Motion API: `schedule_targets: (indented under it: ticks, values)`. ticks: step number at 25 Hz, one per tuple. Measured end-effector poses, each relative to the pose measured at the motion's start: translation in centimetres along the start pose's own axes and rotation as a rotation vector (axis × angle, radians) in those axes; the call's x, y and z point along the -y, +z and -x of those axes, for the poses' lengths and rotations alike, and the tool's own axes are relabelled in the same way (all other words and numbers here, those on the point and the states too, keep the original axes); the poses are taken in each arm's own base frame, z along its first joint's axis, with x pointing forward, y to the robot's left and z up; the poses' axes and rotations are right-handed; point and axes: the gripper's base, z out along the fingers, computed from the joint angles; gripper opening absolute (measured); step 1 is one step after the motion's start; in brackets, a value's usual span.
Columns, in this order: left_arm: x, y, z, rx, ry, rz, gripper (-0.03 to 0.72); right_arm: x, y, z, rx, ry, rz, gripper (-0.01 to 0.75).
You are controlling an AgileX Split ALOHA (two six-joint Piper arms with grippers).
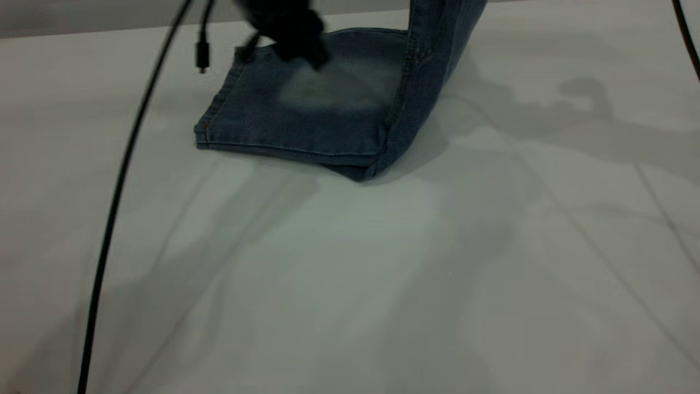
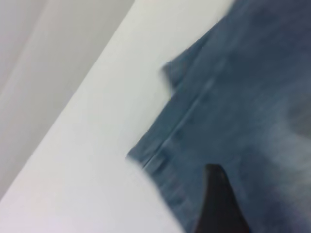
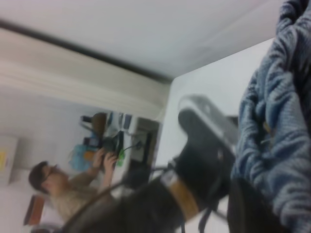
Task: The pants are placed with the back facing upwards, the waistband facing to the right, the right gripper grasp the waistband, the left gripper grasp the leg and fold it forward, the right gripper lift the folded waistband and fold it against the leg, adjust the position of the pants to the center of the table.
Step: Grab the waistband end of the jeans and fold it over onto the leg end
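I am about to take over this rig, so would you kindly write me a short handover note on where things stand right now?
Left gripper: hovering low over the flat, folded part of the pants, near its far edge.
Right gripper: its fingers are out of clear view; the gathered waistband hangs right beside its camera, and that end of the pants rises off the table.
Done: the lengthwise fold appears made.
Left: lay the waistband end over the leg end, then centre the pants on the table.

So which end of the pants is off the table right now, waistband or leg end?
The waistband end: in the exterior view it rises out of frame at the right, bunched by the right gripper. The hemmed leg end lies flat on the table under the left gripper.
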Motion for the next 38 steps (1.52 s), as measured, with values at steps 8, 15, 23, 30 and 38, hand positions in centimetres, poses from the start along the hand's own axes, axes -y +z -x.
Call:
schedule_targets:
  ticks: [8, 15, 23, 30, 38]
  values:
    - [-3.2, 1.3, -2.7, -0.085, -0.123, 0.006, 0.385, -0.3, 0.0, -0.1, -0.015, 0.003, 0.029, 0.111]
    - [-1.6, 1.8, -2.7, -0.069, -0.128, -0.119, 0.384, -0.3, 0.0, -0.1, -0.015, -0.001, 0.030, 0.111]
    - [1.1, 3.8, -4.2, -0.108, -0.112, -0.261, 0.382, -0.8, 0.0, -0.4, -0.041, -0.002, 0.083, 0.111]
    - [2.8, 3.4, -3.2, -0.077, -0.116, -0.331, 0.381, -1.4, 0.9, -1.0, -0.072, -0.006, 0.105, 0.111]
    - [3.8, 3.0, -2.7, -0.072, -0.091, -0.344, 0.379, -2.9, 3.7, -3.4, -0.167, -0.050, 0.143, 0.111]
